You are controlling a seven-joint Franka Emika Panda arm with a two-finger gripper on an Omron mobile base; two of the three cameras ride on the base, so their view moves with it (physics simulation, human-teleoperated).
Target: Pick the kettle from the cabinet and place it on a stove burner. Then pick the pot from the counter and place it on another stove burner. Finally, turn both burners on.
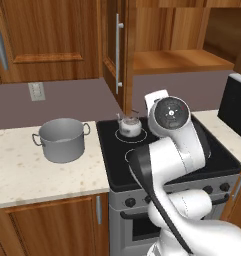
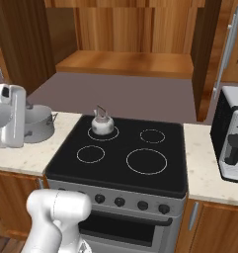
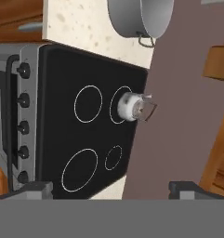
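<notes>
The claw (image 3: 111, 186) is spread wide and holds nothing; in the hand view its two dark tips stand far apart at the bottom, high above the stove and touching no object.

From largest to smallest: the cabinet (image 2: 125, 62) above the stove stands open, its wooden shelf bare. The stove (image 1: 112, 165) has its black glass top with four ringed burners and a row of knobs (image 2: 119, 201) along the front. The counter (image 1: 37, 170) to the left of the stove bears the pot (image 1: 62, 140), which sits near the stove's edge, apart from it. The kettle (image 2: 102, 123) rests upright on the back left burner.

By my reading, the first step is done: the kettle is out of the cabinet and on a burner. Left to do: lift the pot onto another burner, then turn both burners on at the knobs.
</notes>
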